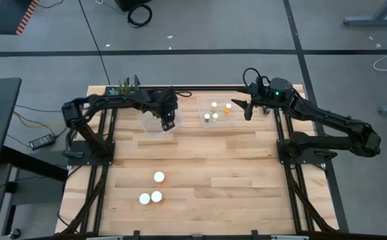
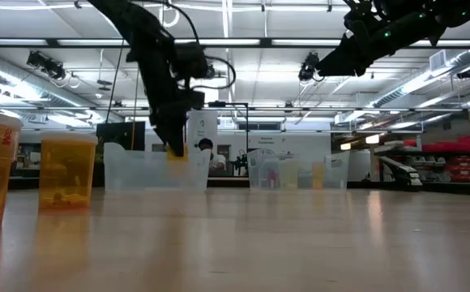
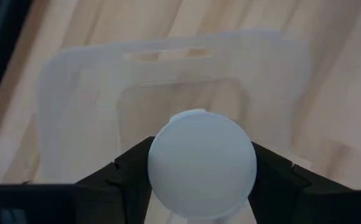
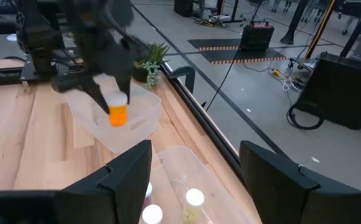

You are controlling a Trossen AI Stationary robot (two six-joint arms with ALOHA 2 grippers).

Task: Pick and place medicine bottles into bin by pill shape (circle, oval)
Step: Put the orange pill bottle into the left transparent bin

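My left gripper (image 1: 169,122) is shut on a medicine bottle with a white cap (image 3: 202,163) and an orange body (image 4: 118,116), over the clear left bin (image 1: 155,127). My right gripper (image 1: 243,109) is open and empty, beside and above the clear right bin (image 1: 217,121), which holds several bottles (image 1: 215,105). Three white-capped bottles (image 1: 159,177) stand upright on the table toward its near left. In the low view two of them show as orange bodies (image 2: 66,172) at the left. My left gripper pinches the bottle at its round white cap (image 3: 168,155), one finger on each side. The fingers (image 3: 127,165) come from above, pointing down. The bottle hangs upright, its orange body (image 2: 177,152) below the fingers, lifted clear above the left bin's floor.
A small green potted plant (image 1: 127,85) stands at the table's far edge, behind the left bin. The two bins sit side by side at the far middle. Bare wood (image 1: 247,187) lies between the bins and the near edge, right of the three bottles.
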